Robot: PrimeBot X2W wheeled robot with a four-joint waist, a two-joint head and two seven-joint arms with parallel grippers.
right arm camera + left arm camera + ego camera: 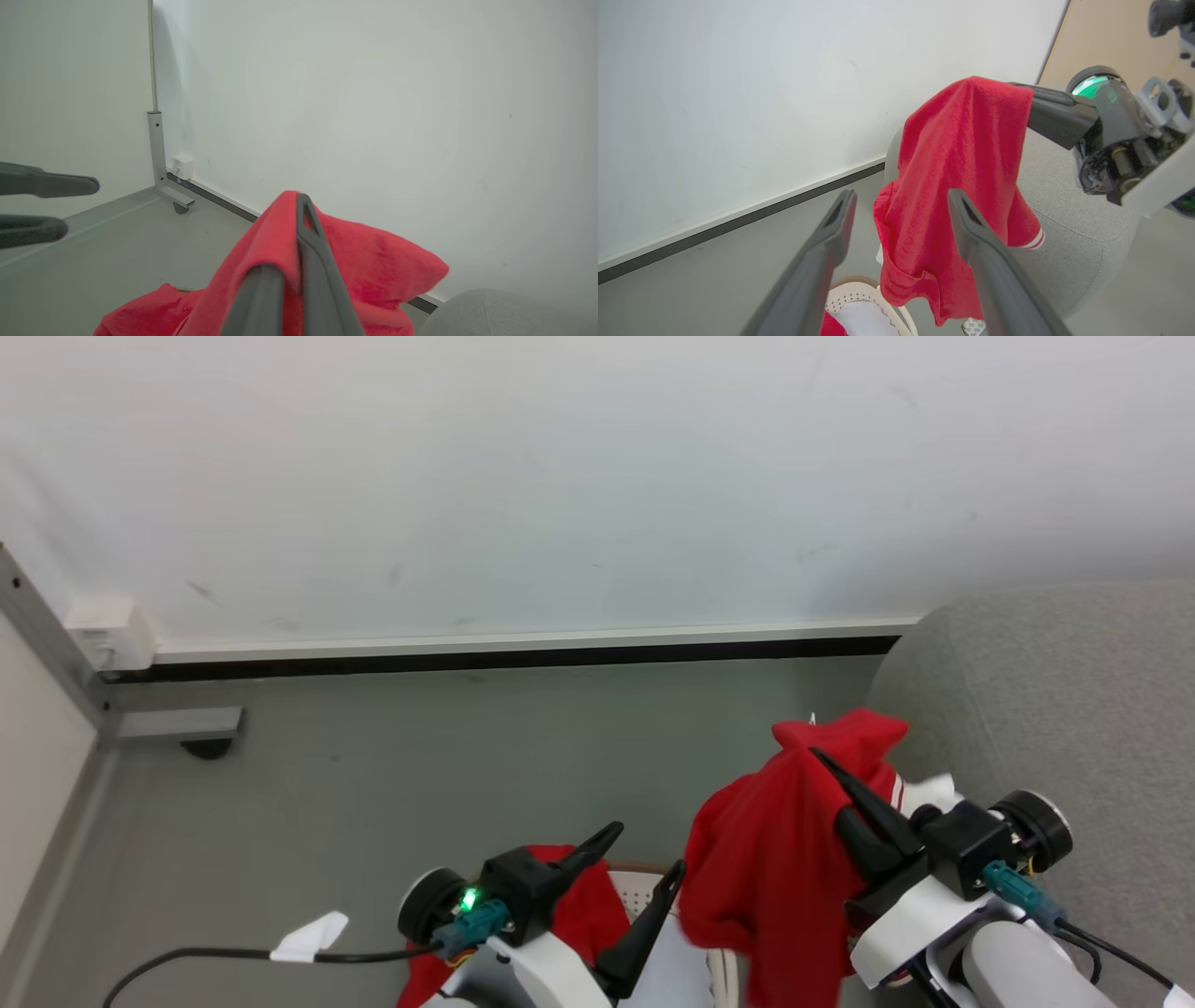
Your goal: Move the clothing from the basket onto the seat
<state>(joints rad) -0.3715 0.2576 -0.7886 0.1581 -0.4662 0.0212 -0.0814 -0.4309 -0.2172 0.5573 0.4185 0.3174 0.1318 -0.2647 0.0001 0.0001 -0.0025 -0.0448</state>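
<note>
Down at the near edge of the head view, the basket (637, 900) sits under the left gripper (648, 847), whose two dark fingers stand spread wide with nothing between them. Some red fabric lies low by the basket beneath that arm; I cannot tell whether it is a trailing part of the same garment. Just to the right and a little farther off, the right gripper (822, 758) has its fingers pressed together, pinching a fold of the clothing (756, 868). The garment hangs from that pinch in a loose drape, white stripes showing at one hem, raised above the basket and close beside the rounded edge of the seat (1055, 691). Whether the two touch is not clear. I judge the lift out of the basket largely done. Carrying the garment over the grey cushion and letting it go there are left. Beyond lie the grey floor (467, 756) and the pale wall (560, 476).
</note>
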